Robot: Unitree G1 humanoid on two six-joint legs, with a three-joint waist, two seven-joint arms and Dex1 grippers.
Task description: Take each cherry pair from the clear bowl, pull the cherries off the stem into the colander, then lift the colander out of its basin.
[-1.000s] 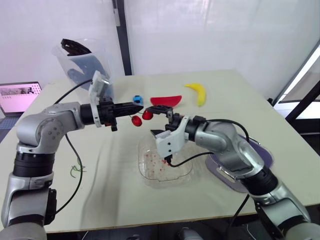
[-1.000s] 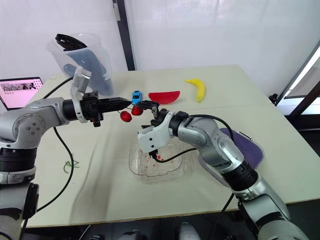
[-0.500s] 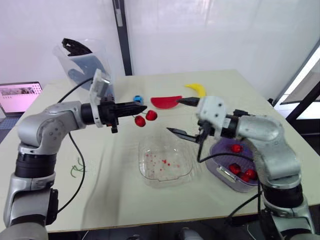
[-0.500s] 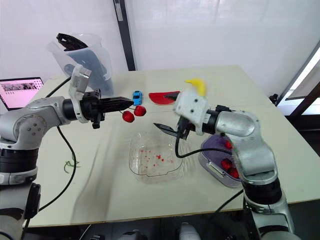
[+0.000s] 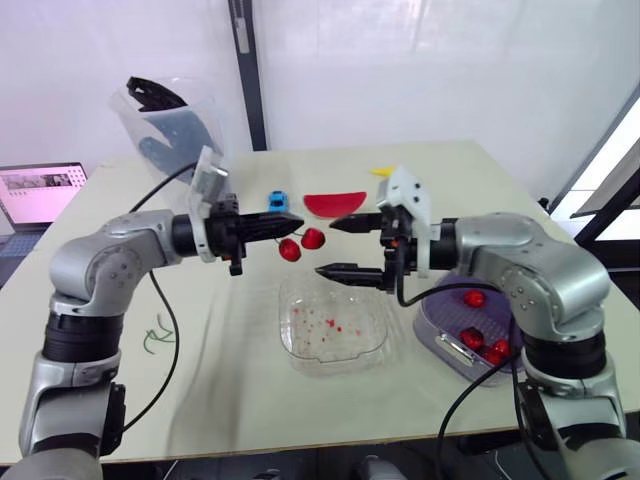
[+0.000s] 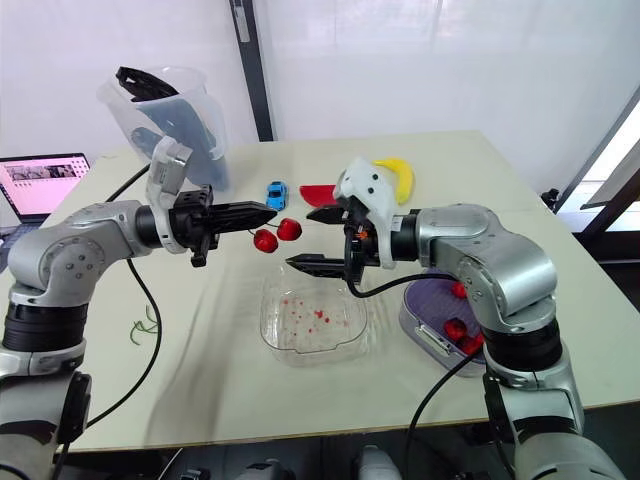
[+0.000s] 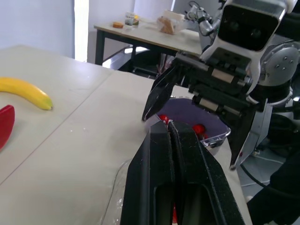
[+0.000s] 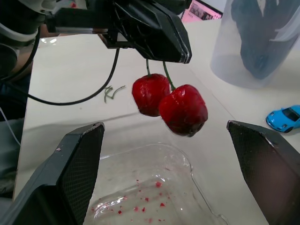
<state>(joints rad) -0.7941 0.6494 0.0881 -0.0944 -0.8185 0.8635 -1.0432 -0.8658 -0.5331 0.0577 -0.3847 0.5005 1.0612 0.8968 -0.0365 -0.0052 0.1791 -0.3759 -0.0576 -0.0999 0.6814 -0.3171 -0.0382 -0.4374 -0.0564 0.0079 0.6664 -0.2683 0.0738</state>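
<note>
My left gripper (image 5: 288,227) is shut on the green stem of a red cherry pair (image 5: 302,244), which hangs above the far left rim of the clear bowl (image 5: 333,350). My right gripper (image 5: 325,246) is open. Its two black fingers point left, one above and one below the cherry (image 8: 183,110) nearer to it, without touching. The bowl holds red specks. The purple colander (image 5: 435,325) sits in its basin to the right of the bowl, with several red cherries (image 5: 472,338) inside.
At the back of the table lie a red watermelon slice (image 5: 333,203), a yellow banana (image 5: 384,172) and a blue toy car (image 5: 276,202). A clear pitcher (image 5: 165,130) stands at the back left. Green stems (image 5: 155,335) lie at the left.
My right gripper left the hanging cherries, drew back a little right and turned, then came back left, open, up to them. My left gripper shifted slightly right with the pair.
</note>
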